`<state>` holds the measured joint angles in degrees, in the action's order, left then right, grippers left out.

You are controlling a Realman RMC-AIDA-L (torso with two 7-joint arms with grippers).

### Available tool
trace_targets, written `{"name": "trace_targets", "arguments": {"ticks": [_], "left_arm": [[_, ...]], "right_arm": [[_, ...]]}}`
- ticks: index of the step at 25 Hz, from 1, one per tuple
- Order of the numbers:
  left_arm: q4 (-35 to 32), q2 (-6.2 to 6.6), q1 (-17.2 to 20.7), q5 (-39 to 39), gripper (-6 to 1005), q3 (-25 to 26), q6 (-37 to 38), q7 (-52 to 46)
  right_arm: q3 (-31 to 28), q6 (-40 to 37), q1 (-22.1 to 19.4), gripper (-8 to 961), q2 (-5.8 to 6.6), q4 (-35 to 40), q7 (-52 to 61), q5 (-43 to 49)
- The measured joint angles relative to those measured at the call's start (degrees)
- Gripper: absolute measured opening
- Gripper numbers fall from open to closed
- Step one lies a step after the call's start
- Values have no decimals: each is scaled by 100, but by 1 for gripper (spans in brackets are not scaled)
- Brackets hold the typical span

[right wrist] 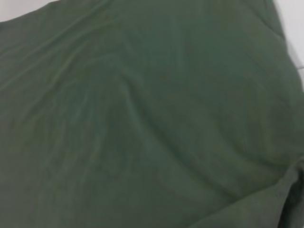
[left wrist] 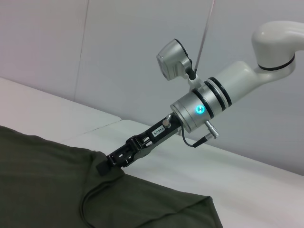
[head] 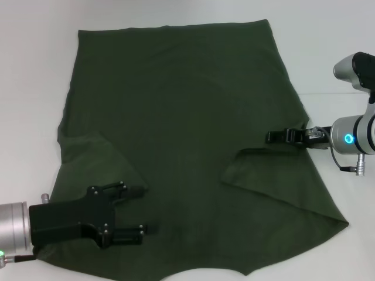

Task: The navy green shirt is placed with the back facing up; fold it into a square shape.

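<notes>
Your shirt (head: 187, 117) lies spread plain-side up across the white table (head: 29, 70), filling most of the head view from about 11 o'clock round to 5 o'clock. Both sleeves are folded in over the body: one flap sits at about 8 o'clock, the other at about 4 o'clock, its folded edge running down toward the lower right corner.

Your left gripper (head: 133, 211) is at 7 o'clock in the head view, low over the cloth near the bottom edge. Its two black fingers (head: 130, 190) stand apart, released, with nothing between them.

Your right gripper (head: 275, 137) comes in from 3 o'clock, its tip over the shirt's right edge just above the folded sleeve. In the left wrist view the same gripper (left wrist: 105, 164) meets the cloth at a raised bump of fabric, tip touching it. You cannot tell from any view whether it is clenched on the cloth or merely resting there.

The right wrist view is filled with the shirt's (right wrist: 142, 118) soft wrinkled surface, with a sliver of table (right wrist: 294, 28) at each top corner.
</notes>
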<state>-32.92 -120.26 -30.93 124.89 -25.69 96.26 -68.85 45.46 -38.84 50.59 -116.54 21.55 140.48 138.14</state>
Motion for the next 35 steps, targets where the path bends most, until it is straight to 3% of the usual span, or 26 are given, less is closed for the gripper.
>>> {"name": "trace_targets", "arguments": {"ticks": [10,20,26,28,29,35], "left_arm": [[-4,4,-8,0,873,16,7,-1],[0,4,8,0,875,109,144,-42],[14,48,-23,-70,876,318,258,-421],[9,75,-46,-84,878,333,298,-692],[-8,79,-46,-84,878,346,307,-781],[-237,90,-15,-87,883,422,327,-1380]], "right_arm": [[4,-150,17,847,-9,82,-231,-803],[-14,-374,58,846,102,409,-822,-1773],[-74,-1534,-620,846,136,1005,-2691,-3121],[-151,-2539,-1148,846,153,1132,-4106,-3946],[-151,-2539,-1148,846,153,1132,-4106,-3946],[-214,-4473,-2017,847,282,1128,-6034,-4274]]}}
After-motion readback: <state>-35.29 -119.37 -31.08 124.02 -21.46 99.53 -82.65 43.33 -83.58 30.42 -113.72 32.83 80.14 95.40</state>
